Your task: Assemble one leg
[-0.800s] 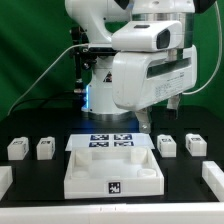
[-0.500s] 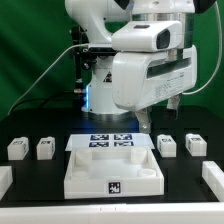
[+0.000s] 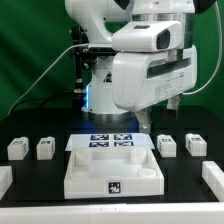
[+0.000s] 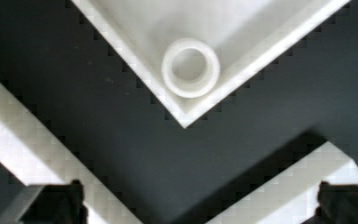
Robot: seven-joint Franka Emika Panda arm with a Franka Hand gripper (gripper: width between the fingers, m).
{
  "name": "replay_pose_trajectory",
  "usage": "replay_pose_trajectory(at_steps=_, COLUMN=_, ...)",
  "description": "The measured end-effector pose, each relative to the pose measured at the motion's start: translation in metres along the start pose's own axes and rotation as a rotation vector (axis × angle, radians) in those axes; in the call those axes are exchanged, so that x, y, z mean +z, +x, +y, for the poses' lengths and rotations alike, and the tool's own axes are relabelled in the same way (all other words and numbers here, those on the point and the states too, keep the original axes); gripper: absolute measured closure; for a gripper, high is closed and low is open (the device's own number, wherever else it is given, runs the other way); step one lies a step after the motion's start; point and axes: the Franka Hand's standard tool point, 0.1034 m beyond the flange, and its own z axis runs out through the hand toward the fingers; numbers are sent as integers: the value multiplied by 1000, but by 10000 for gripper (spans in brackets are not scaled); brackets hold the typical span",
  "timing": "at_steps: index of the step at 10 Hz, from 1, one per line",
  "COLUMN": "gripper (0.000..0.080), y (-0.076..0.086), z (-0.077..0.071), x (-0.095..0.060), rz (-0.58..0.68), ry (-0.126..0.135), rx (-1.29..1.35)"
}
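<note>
Four legs stand on the black table in the exterior view: two on its left [image 3: 17, 148] [image 3: 45, 148] and two on its right [image 3: 167, 145] [image 3: 195, 144]. Each is a small white block with a tag. My gripper [image 4: 194, 200] is open and empty, with its dark fingertips [image 4: 43, 205] far apart. The arm's white hand [image 3: 150, 70] hangs high above the table, touching no leg. No leg shows in the wrist view, only a white corner with a round hole [image 4: 190, 68] and two white bars.
The large flat white tray-like piece [image 3: 75, 180] with raised rims lies front centre. The marker board [image 3: 110, 140] lies behind it. White parts lie at the exterior view's left edge [image 3: 5, 180] and right edge [image 3: 212, 178]. The robot base stands behind.
</note>
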Motion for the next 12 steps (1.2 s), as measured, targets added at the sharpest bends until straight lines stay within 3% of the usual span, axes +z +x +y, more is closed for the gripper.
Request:
replay_pose_trajectory(at_steps=2, gripper=150, y=-4, z=-4, x=0, rz=0, ry=-1, rx=-97)
replay_pose_trajectory(at_steps=3, gripper=150, y=-14, z=-13, x=-2, rz=3, ry=-10, rx=-241)
replay_pose_trajectory(at_steps=5, gripper=150, y=-37, z=-31, x=3, rz=26, ry=-56, rx=-549)
replay_pose_trajectory(at_steps=6, gripper=150, y=-39, z=-31, x=4, rz=16, ry=-44, rx=-615)
replay_pose_trajectory(at_steps=10, gripper=150, y=-39, z=-29, x=5, rz=15, ry=-45, rx=-672)
replay_pose_trajectory(at_steps=11, gripper=150, y=-45, z=-32, x=8, rz=16, ry=-47, rx=-670)
replay_pose_trajectory(at_steps=12, gripper=150, y=-69, z=-43, x=17, rz=14, ry=-44, rx=-692)
